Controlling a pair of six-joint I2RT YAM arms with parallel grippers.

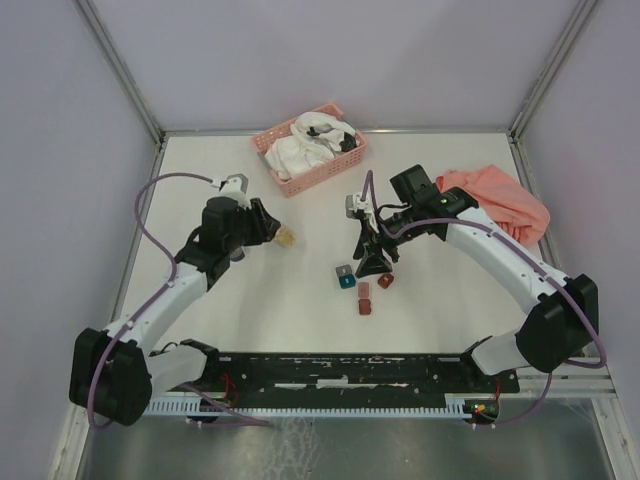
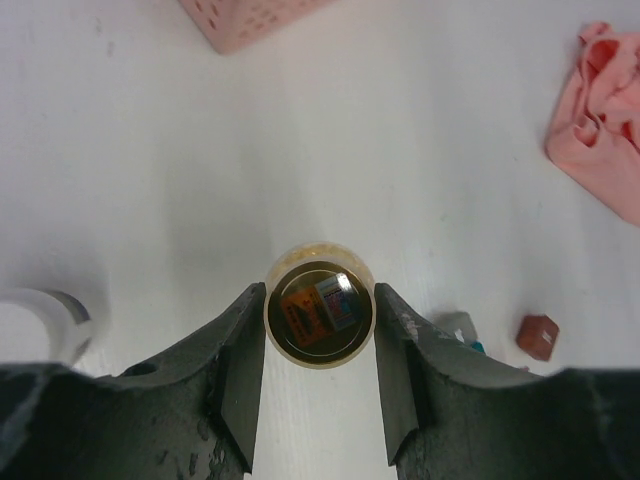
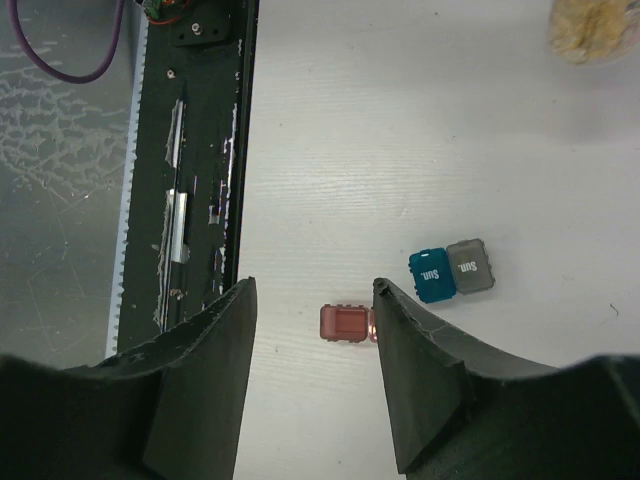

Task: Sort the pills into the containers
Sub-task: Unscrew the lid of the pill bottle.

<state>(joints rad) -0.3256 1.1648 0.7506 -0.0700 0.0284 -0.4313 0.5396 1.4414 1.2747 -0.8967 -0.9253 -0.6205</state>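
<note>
Four small cube containers [image 1: 365, 305] clustered on the table [image 1: 250, 320] right of centre, under the right fingers [image 3: 420, 380]. Grey container [image 3: 470, 267] and teal container [image 3: 432, 275] touching side by side, lids down, each printed "Sun.", contents hidden. One dark red container [image 3: 345, 323] just beside those two toward the near edge, showing in the gap between the right fingers in the wrist view; open or shut, cannot tell. Second dark red container [image 1: 385, 281] near the rest but touching none, looking closed. Pills [image 3: 588, 28] only as a yellowish mass inside a small clear jar [image 2: 320, 305], well to the left of the cubes, none visible in any cube. Left fingers [image 2: 235, 380] pressed against both sides of the jar, its round end facing the wrist camera. Left arm [image 1: 170, 290] bent at the elbow, reaching in over the left half of the table, wrist turned toward the centre. Right arm [image 1: 500, 255] arched in from the right side, wrist pointing down over the cubes, fingers parted and gripping nothing. Pink slatted basket [image 1: 270, 140] with white cloth [image 1: 310, 145] inside at the far edge; salmon cloth [image 1: 505, 205] at the far right.
</note>
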